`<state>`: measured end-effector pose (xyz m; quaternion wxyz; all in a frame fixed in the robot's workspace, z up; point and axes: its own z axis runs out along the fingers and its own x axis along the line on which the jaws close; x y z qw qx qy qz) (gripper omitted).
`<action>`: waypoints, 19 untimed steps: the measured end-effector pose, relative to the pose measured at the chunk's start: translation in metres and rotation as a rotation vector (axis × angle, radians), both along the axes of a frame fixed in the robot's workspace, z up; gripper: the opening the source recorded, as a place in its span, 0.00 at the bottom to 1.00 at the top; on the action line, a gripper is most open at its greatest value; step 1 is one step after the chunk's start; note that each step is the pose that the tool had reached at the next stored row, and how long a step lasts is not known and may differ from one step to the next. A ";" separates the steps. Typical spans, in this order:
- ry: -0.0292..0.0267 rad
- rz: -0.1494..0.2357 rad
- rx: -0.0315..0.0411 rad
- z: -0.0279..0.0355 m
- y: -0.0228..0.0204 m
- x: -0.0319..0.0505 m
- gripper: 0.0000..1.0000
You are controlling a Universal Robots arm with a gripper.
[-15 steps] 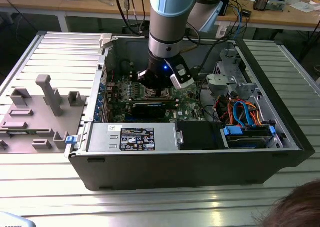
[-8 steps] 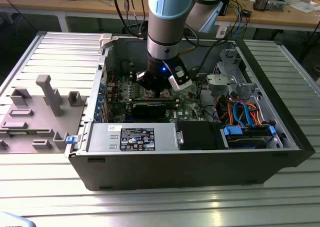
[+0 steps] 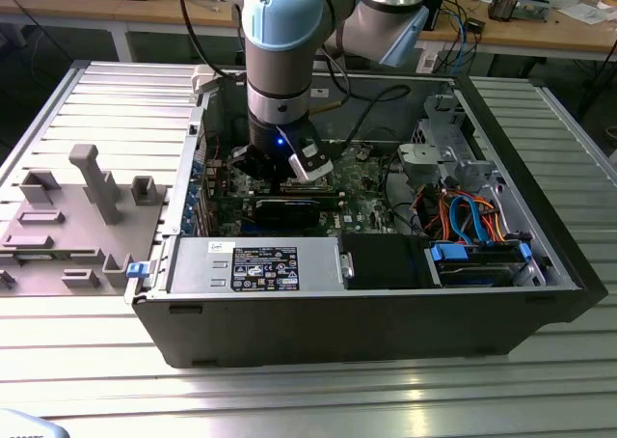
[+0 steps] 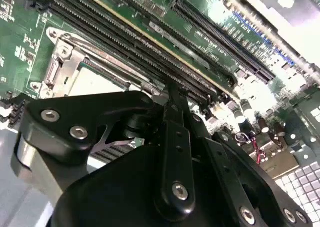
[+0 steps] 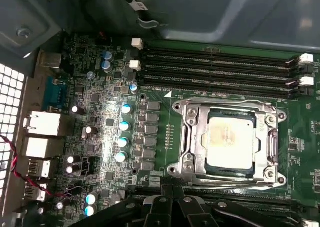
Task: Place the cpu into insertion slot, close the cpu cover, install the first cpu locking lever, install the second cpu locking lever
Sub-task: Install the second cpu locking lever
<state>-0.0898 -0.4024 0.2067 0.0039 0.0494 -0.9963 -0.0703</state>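
With the small square silver-topped cpu (image 5: 231,139) seated in the silvery-rimmed insertion slot (image 5: 184,163) of the green motherboard (image 5: 160,117), the thin metal frame-shaped cpu cover (image 5: 263,143) lies flat around it. Beside the slot hangs the black gripper (image 5: 172,189), fingers (image 4: 174,132) pressed together on nothing.

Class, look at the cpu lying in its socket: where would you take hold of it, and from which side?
By two opposite edges, from straight above. The cpu lies flat in the insertion slot, only its top face open; the cpu cover frames its edges, so that probably has to lift before they can be pinched.
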 end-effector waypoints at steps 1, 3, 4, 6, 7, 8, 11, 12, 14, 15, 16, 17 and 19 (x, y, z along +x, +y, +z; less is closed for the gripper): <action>0.0001 0.001 0.0002 -0.0007 0.0024 0.0000 0.11; 0.0004 0.001 0.0018 -0.0029 0.0054 0.0000 0.11; 0.0001 0.001 0.0038 -0.0040 0.0063 0.0000 0.11; -0.0005 0.001 0.0061 -0.0056 0.0069 0.0001 0.11; -0.0001 0.001 0.0063 -0.0064 0.0072 0.0001 0.11; 0.0002 0.001 0.0063 -0.0070 0.0073 0.0000 0.11; 0.0001 0.001 0.0054 -0.0077 0.0073 0.0000 0.11; -0.0001 0.001 0.0048 -0.0075 0.0073 0.0000 0.11; -0.0001 0.001 0.0039 0.0010 0.0073 0.0000 0.11; -0.0002 0.001 0.0041 0.0039 0.0080 0.0003 0.11; -0.0001 0.001 0.0038 0.0045 0.0093 0.0011 0.11; 0.0005 0.001 0.0036 0.0046 0.0107 0.0022 0.11; 0.0034 0.001 0.0037 0.0045 0.0148 0.0058 0.11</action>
